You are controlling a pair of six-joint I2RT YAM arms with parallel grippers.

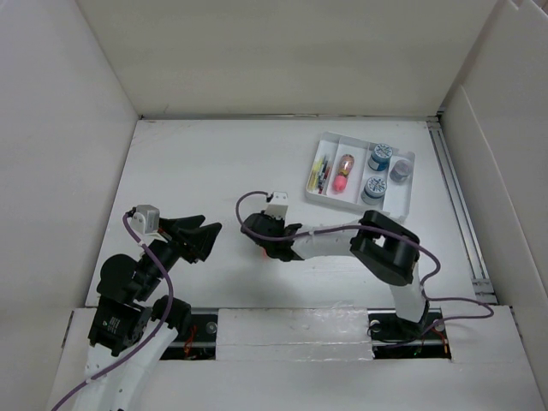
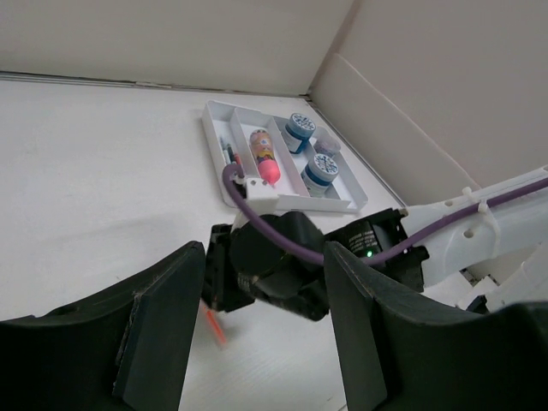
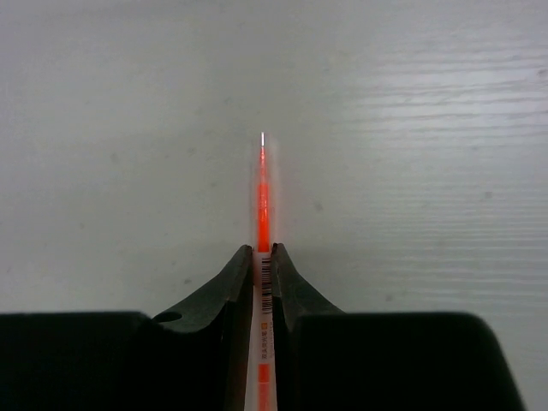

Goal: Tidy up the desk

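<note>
Your desk (image 1: pixel 214 163) is a matte white top running from the near edge, where both arms are bolted, to the far wall. Tall white walls (image 1: pixel 282 51) close it in on three sides, and a metal rail (image 1: pixel 458 205) runs along the right edge. Up close, the surface shows faint ridged lines.

In the far right corner sits a white compartmented tray (image 1: pixel 315 164). It holds blue-lidded round jars (image 1: pixel 379 157), a small yellow-and-pink figure (image 1: pixel 344 169) and some pens.

Your right gripper (image 3: pixel 264 257) is near the middle of the desk, pinched tight on a red-orange pen (image 3: pixel 263 197) whose tip points away over the bare top. A barcode label (image 3: pixel 265 287) shows between the fingers, but its print is too small to read.

Your left gripper (image 1: pixel 204 235) is spread wide with nothing in it, toward the near left.
</note>
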